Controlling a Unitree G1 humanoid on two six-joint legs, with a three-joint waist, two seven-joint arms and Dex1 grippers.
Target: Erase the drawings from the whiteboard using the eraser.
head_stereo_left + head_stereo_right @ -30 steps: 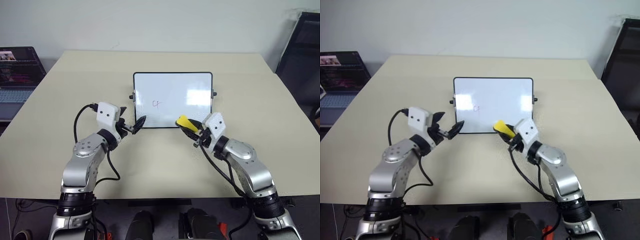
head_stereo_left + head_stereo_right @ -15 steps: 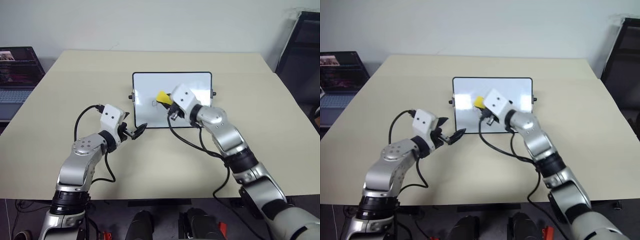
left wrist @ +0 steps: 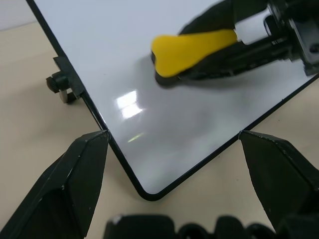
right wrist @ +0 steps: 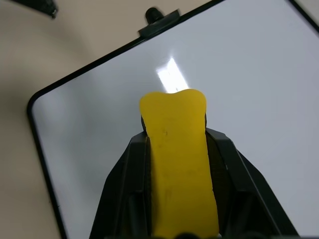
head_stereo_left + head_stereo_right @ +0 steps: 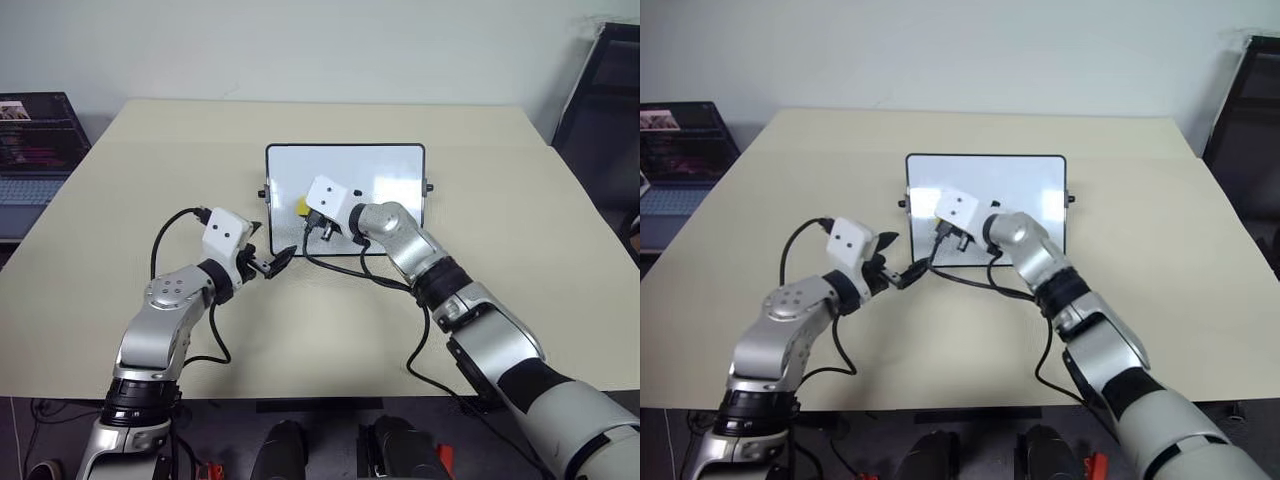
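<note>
Beige table (image 5: 100,250): right gripper (image 4: 177,149) clenched on eraser (image 4: 177,149) over whiteboard (image 3: 99,59); left gripper (image 3: 172,144) spread astride its corner. Unclamped board may skid under wiping.

Silver arms; white wrist boxes; black cables; black fingers (image 3: 279,169)

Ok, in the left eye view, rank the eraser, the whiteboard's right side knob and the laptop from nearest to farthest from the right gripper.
1. The eraser, held in the right gripper over the whiteboard.
2. The right side knob, on the board's edge.
3. The laptop, past the table's left side.
</note>
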